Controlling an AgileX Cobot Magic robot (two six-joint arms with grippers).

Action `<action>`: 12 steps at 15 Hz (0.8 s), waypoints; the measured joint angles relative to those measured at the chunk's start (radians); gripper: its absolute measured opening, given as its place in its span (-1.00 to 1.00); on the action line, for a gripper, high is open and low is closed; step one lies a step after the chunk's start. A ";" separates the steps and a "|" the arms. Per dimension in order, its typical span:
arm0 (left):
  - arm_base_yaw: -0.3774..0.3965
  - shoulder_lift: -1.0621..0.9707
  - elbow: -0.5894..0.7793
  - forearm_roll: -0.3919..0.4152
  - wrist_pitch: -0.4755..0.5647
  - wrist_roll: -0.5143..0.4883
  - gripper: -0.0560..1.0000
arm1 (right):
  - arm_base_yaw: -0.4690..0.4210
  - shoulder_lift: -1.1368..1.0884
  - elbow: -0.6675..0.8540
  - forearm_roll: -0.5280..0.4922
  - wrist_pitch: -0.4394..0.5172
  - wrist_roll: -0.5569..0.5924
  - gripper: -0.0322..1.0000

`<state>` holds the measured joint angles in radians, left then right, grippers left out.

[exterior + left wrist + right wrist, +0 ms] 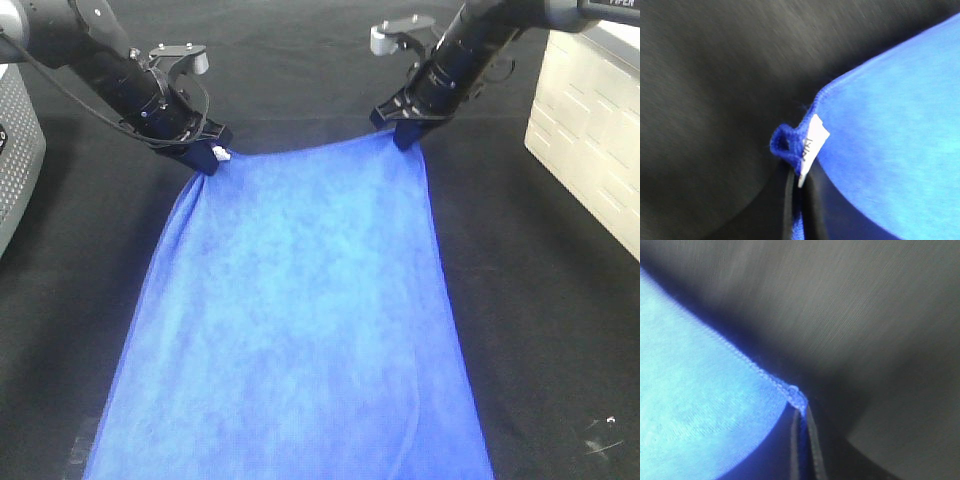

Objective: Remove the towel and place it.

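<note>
Towel: the towel (290, 320) is royal blue, a long rectangle of soft, fuzzy microfibre. It is spread out, with its far end held up off the table (540, 300) by both claws, and its near end runs out of the picture.
Table: covered with a matt black cloth (300, 80) of fine weave.
Left claw: the left claw (205, 155) is clenched on the far left corner of the towel, just beside the tag (812, 147).
Right claw: the right claw (405, 135) is clenched on the far right corner.
Only in the high view: the whole shape of the towel, and a white ribbed box (590, 130) on the right side.
Only in the wrist views: the stitched hem (755, 367), a small blue loop (782, 140) at the tag corner, and the thin dark fingers pressed together with cloth between them.
Tag: small, white, rectangular; its print is too blurred to read.
</note>
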<state>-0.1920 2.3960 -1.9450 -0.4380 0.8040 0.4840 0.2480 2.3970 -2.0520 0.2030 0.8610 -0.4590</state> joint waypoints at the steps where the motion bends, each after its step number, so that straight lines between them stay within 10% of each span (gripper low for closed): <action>1: 0.000 0.000 0.000 0.007 -0.036 0.000 -0.87 | 0.000 0.000 -0.017 -0.021 -0.020 0.000 -0.94; 12: -0.001 0.015 -0.091 0.111 -0.280 0.030 -0.87 | 0.002 0.011 -0.029 -0.094 -0.313 -0.001 -0.94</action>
<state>-0.1930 2.4110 -2.0360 -0.3270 0.5240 0.5140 0.2500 2.4080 -2.0810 0.1090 0.5480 -0.4600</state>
